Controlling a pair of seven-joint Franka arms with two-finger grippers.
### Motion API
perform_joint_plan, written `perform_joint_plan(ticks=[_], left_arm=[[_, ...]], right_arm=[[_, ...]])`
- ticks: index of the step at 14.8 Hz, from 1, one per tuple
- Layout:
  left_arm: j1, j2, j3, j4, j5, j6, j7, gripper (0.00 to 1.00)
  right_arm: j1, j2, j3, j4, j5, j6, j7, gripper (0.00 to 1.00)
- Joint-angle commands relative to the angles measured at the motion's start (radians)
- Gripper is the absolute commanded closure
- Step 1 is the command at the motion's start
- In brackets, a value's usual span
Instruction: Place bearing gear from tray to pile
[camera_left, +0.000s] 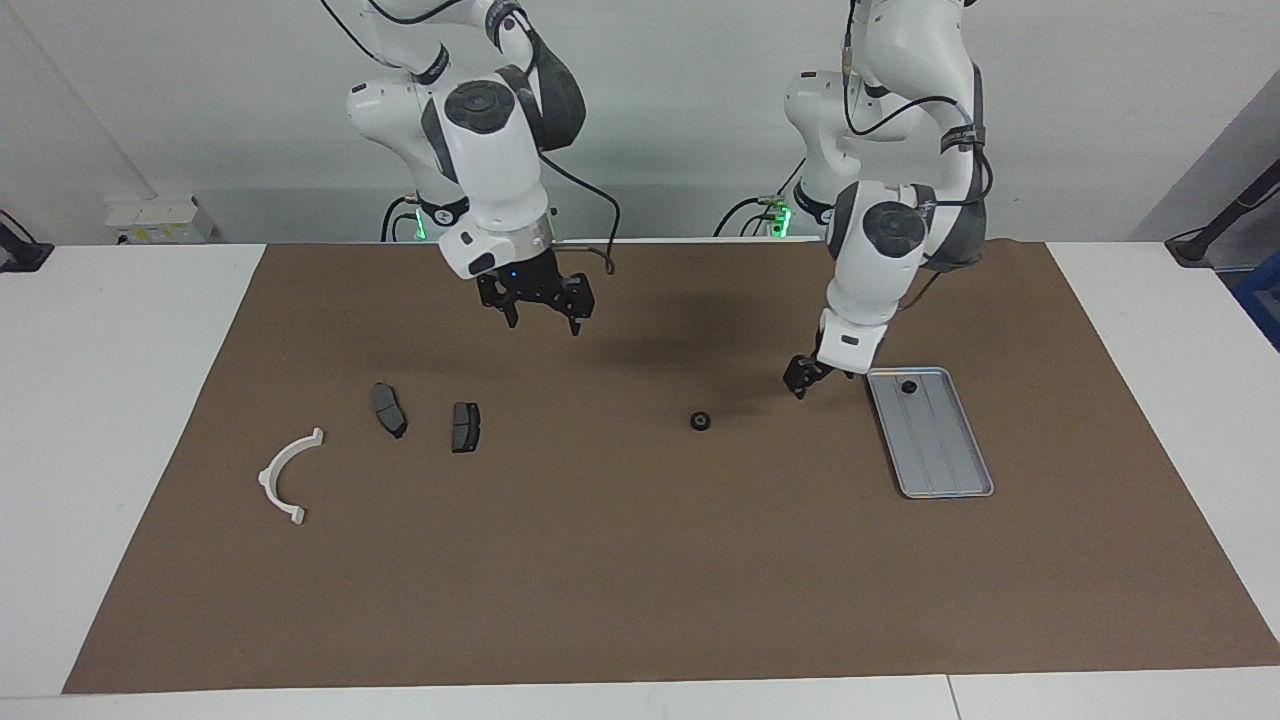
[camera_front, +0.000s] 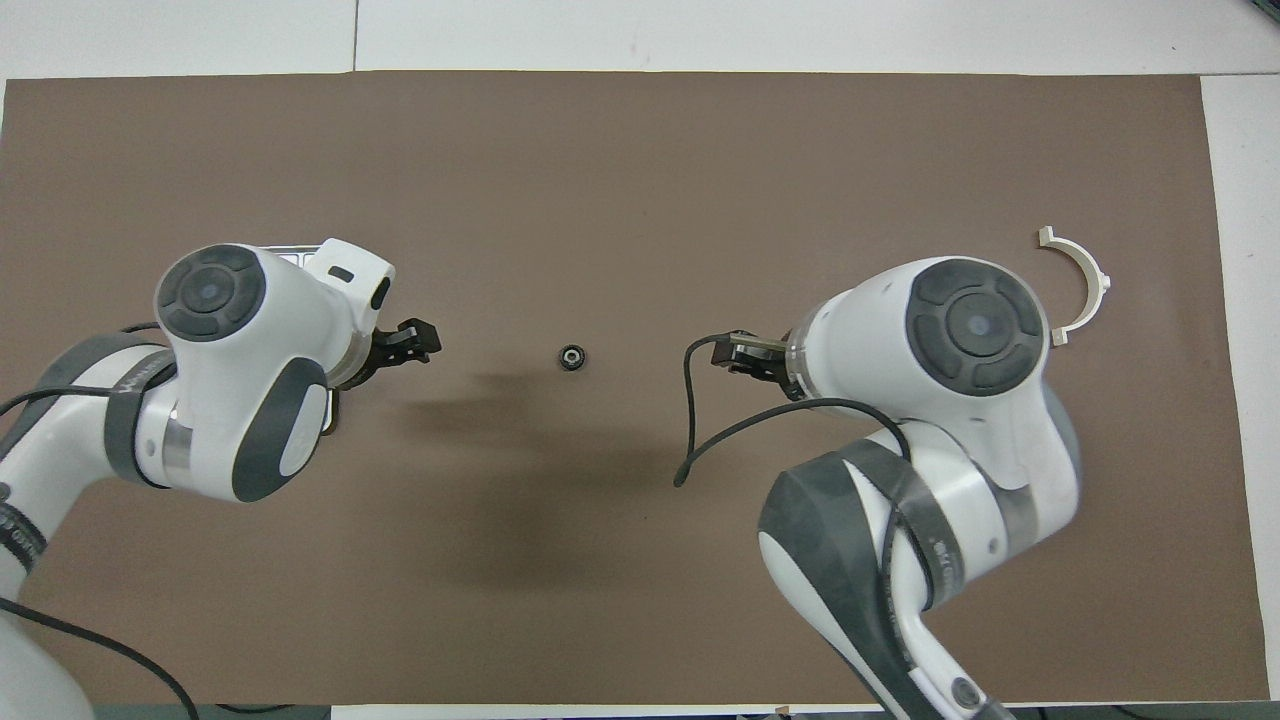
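A small black bearing gear (camera_left: 702, 421) lies on the brown mat, between the tray and the pile; it also shows in the overhead view (camera_front: 571, 357). The silver tray (camera_left: 945, 460) lies toward the left arm's end and holds one small black part (camera_left: 908, 387). My left gripper (camera_left: 803, 380) hangs low over the mat beside the tray, apart from the gear, with nothing seen in it. My right gripper (camera_left: 545, 318) is open and empty, raised over the mat. The pile is a white half-ring bracket (camera_left: 288, 476) and two dark brake pads (camera_left: 389, 410) (camera_left: 465, 427).
The brown mat (camera_left: 600, 580) covers most of the white table. In the overhead view the left arm hides nearly all of the tray and the right arm hides the brake pads; the bracket (camera_front: 1082, 283) shows there.
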Motion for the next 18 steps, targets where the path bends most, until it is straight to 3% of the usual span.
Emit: perform_joint_plan(ticks=[1, 5, 6, 8, 10, 13, 18], left_arm=[[0.085, -0.067, -0.011, -0.100, 0.014, 0.006, 0.194, 0.00], [0.213, -0.067, -0.013, -0.104, 0.012, 0.015, 0.446, 0.01], [0.234, -0.065, -0.011, -0.104, 0.012, 0.023, 0.488, 0.07], [0.274, -0.064, -0.013, -0.127, 0.012, 0.063, 0.533, 0.12], [0.279, -0.051, -0.013, -0.156, 0.011, 0.132, 0.513, 0.12], [0.279, -0.038, -0.013, -0.180, 0.009, 0.170, 0.441, 0.15], [0.279, -0.025, -0.013, -0.193, 0.009, 0.187, 0.411, 0.31]], right_arm=[[0.056, 0.118, -0.004, 0.073, 0.014, 0.057, 0.164, 0.00], [0.139, 0.298, -0.008, 0.260, -0.032, 0.051, 0.335, 0.00], [0.156, 0.345, -0.008, 0.315, -0.070, 0.035, 0.368, 0.00], [0.229, 0.483, -0.009, 0.477, -0.164, -0.069, 0.427, 0.00], [0.239, 0.594, -0.008, 0.626, -0.195, -0.132, 0.456, 0.00], [0.265, 0.664, -0.009, 0.705, -0.238, -0.147, 0.456, 0.00], [0.306, 0.738, -0.018, 0.779, -0.242, -0.153, 0.462, 0.00]])
